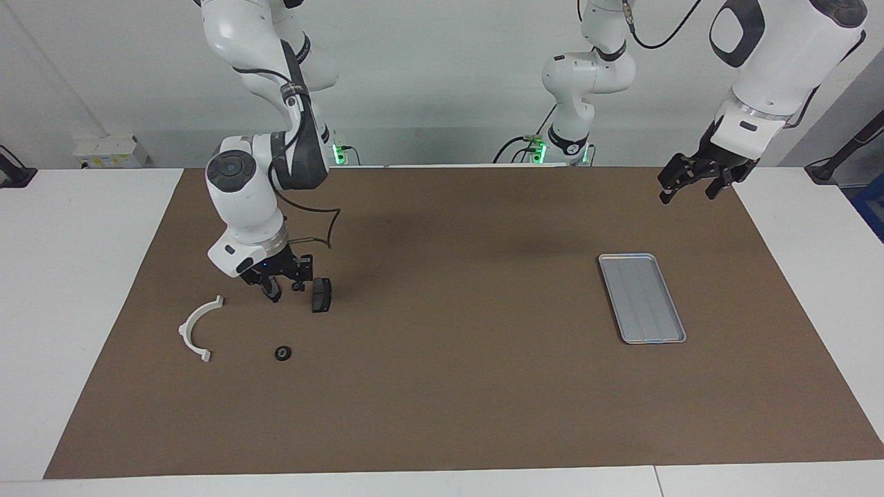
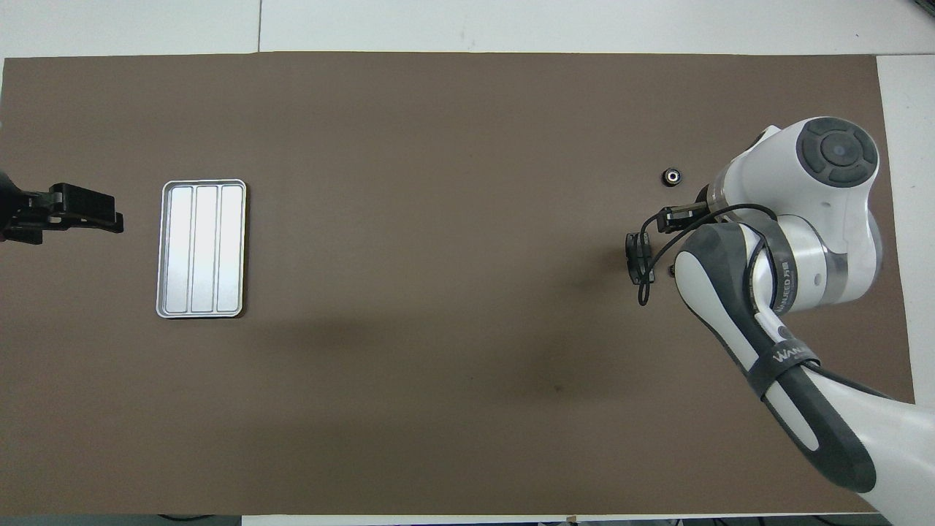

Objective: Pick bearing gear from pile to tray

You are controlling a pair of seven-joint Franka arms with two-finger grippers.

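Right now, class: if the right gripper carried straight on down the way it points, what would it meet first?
The right gripper points down, low over the brown mat beside the dark brake pad. It would most likely meet the mat first, just missing the pad, though depth is uncertain.

Both views bright, evenly lit, diffuse light from above. Soft faint shadows on brown matte table mat (image 1: pixel 442 359): blurred dark patch at upper centre of facing view, another at lower centre of overhead view. Flat silver-grey ridged metal tray (image 2: pixel 165 252) gleams pale, mild glare, overhead view. Focus sharp throughout; no visible edge distortion.
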